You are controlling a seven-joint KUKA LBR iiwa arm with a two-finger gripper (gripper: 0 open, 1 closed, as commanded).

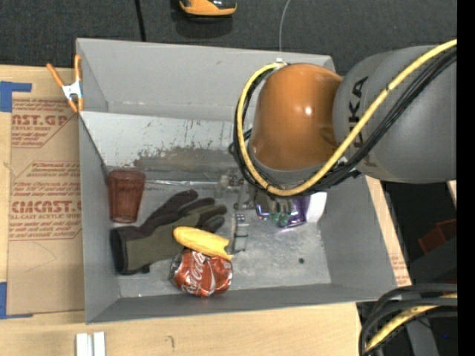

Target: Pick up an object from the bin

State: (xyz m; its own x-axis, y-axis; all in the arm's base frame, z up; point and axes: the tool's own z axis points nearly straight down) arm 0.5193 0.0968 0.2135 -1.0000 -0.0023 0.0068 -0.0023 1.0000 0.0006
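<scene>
In the camera view I am reaching into the grey bin (185,80) from the right, and my orange cover (297,117) is hanging over the middle of its floor and hiding much of what lies below. My claw (240,232) is showing under the cover's lower left edge, low over the bin floor and just beside the right end of a banana (199,239). I cannot tell whether it is apart or together, and nothing is showing as clamped in it. The banana is lying across the finger side of a dark glove (159,232), which is spreading flat toward the left of the floor. Just below the banana and touching it, a crushed red cola can (202,274) is resting near the front wall. Well apart from me, a brownish-red cup (125,193) is lying against the left wall. Under my wrist, to the right of the claw, a small purple and white thing (291,212) is peeking out, and I cannot make out what it is. I am judging the task as barely begun: I am down among the things, nearest the banana, but the grasp, the lift and the carry clear of the bin are not yet done.
</scene>
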